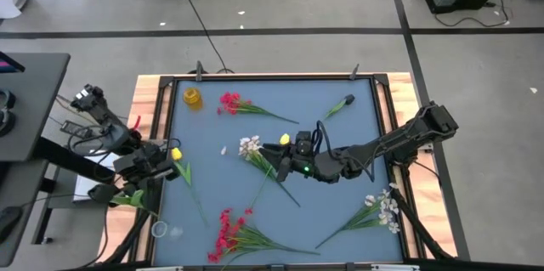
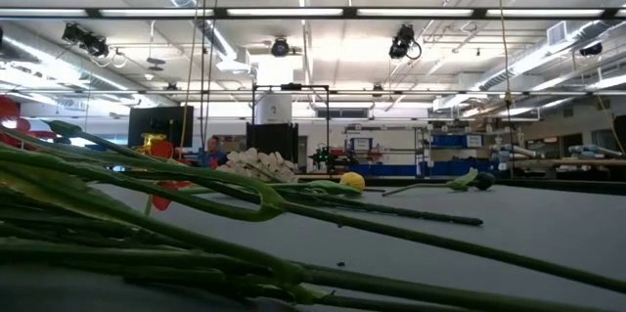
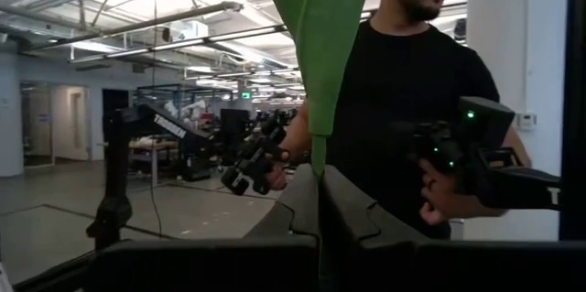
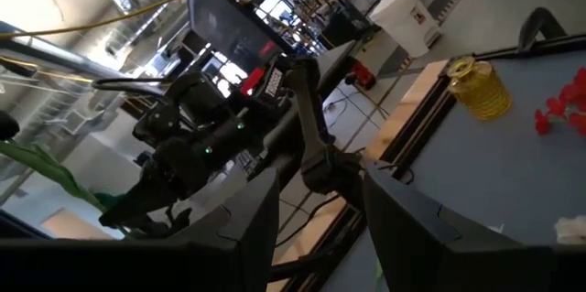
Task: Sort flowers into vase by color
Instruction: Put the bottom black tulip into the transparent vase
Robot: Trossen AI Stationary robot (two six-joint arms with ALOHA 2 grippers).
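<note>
Robotics lab around my worktop [image 1: 272, 93], strip-lit open ceiling [image 2: 323, 14] overhead, equipment benches [image 2: 469, 160] beyond it

the right gripper [image 4: 316, 214] has its two dark fingers [image 4: 238, 223] standing apart with nothing between them. past them the left arm [image 4: 197, 150] grips a green stem [image 4: 50, 178] beyond the table edge. a yellow vase [image 4: 479, 89] stands near the table's corner, red blossoms [image 4: 560, 109] beside it.

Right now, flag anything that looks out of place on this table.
Flowers lie scattered flat on the table. One yellow flower lies at the left edge, another stem clamped in the left gripper. Only a yellow vase and a clear glass vase stand upright.
</note>
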